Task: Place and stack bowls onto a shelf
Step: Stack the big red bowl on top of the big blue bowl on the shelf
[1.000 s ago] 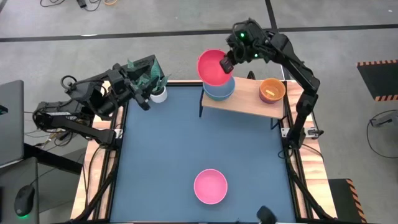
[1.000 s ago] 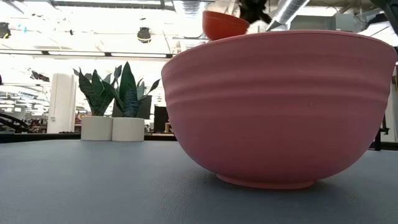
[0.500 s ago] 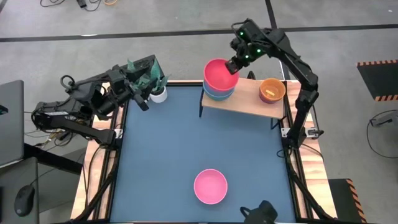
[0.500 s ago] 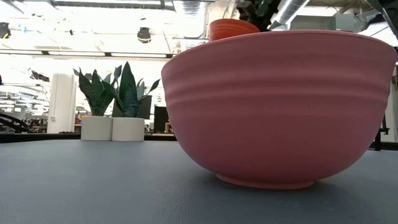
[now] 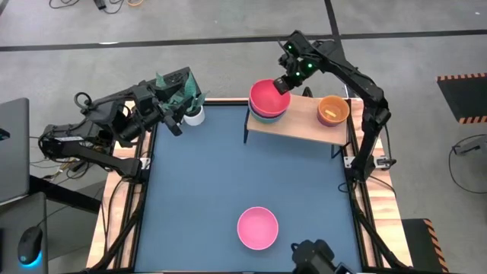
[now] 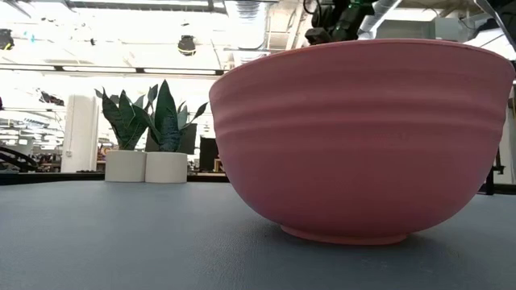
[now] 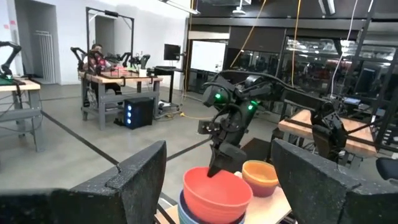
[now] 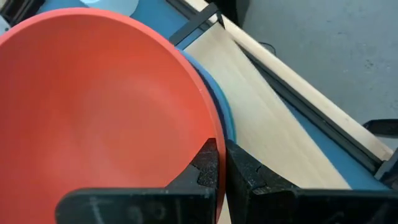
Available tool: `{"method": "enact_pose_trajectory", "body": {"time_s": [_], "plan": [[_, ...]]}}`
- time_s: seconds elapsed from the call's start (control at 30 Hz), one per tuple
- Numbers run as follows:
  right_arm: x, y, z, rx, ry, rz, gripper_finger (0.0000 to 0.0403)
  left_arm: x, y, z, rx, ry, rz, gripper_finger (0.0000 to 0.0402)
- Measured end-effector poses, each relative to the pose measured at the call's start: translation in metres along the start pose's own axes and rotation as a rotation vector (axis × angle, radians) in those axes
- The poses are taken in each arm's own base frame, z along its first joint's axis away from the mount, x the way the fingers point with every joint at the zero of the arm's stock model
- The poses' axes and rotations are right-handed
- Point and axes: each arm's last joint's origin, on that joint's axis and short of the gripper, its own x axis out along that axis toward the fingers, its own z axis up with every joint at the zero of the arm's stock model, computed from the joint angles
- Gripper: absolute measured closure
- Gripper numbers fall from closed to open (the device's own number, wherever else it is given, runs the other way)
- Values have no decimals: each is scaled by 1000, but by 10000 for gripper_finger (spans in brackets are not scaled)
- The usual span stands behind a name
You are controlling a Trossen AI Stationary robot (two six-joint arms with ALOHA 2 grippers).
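High view: left gripper (image 5: pixel 176 114) waits at the table's far-left corner, fingers spread, holding nothing. Pink bowl (image 5: pixel 257 227) sits mouth-up near the front edge. On the shelf (image 5: pixel 304 125), the red bowl (image 5: pixel 269 97) nests upright in the blue bowl (image 5: pixel 266 116), largely hidden; right gripper (image 5: pixel 282 82) pinches its rim

High view overhead; low view table-level, pink bowl (image 6: pixel 363 137) close, shared.

2 dark jointed arms (image 5: pixel 358 84), green lights.
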Motion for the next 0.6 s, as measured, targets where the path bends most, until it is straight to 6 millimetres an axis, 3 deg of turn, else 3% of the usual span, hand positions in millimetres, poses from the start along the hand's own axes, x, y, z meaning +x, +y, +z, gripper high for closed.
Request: {"method": "enact_pose_trajectory", "body": {"time_s": [0.27,0.6], "plan": [[9,-8,0,17,8,11,371,0,0,0,-7,0,0,124],[8,-8,1,14,-11,12,276,0,0,-2,-9,17,0,124]]}}
